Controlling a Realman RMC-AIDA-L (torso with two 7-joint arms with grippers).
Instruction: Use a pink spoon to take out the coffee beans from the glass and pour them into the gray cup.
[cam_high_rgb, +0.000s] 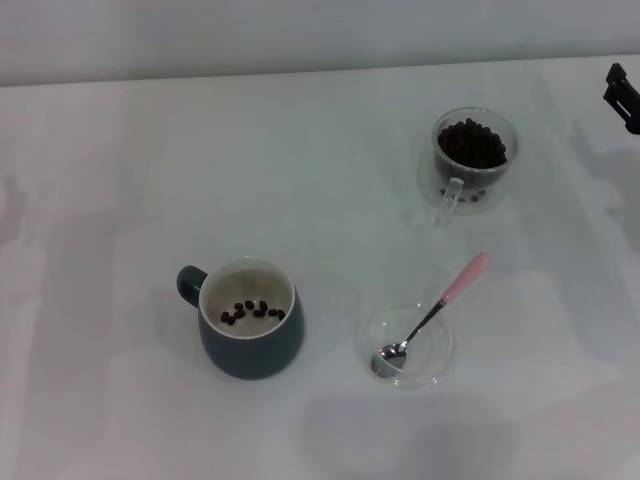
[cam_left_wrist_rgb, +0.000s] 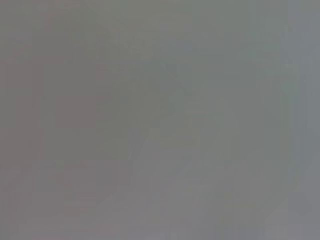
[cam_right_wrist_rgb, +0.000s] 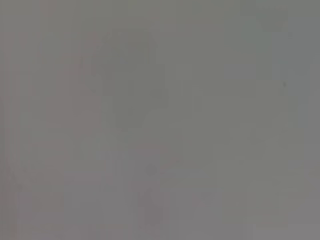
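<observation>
In the head view the pink spoon (cam_high_rgb: 432, 313) lies with its metal bowl in a flat clear glass dish (cam_high_rgb: 437, 368) and its pink handle pointing up and to the right. Behind it stands the glass (cam_high_rgb: 472, 160), heaped with coffee beans (cam_high_rgb: 472, 143). At the front left sits the gray cup (cam_high_rgb: 250, 320), handle to the left, with several beans (cam_high_rgb: 253, 311) on its white bottom. A dark part of my right gripper (cam_high_rgb: 624, 96) shows at the right edge, away from everything. My left gripper is out of view. Both wrist views show only plain grey.
The white table (cam_high_rgb: 140, 200) stretches to a pale wall at the back. Open tabletop lies between the gray cup and the glass, and across the whole left side.
</observation>
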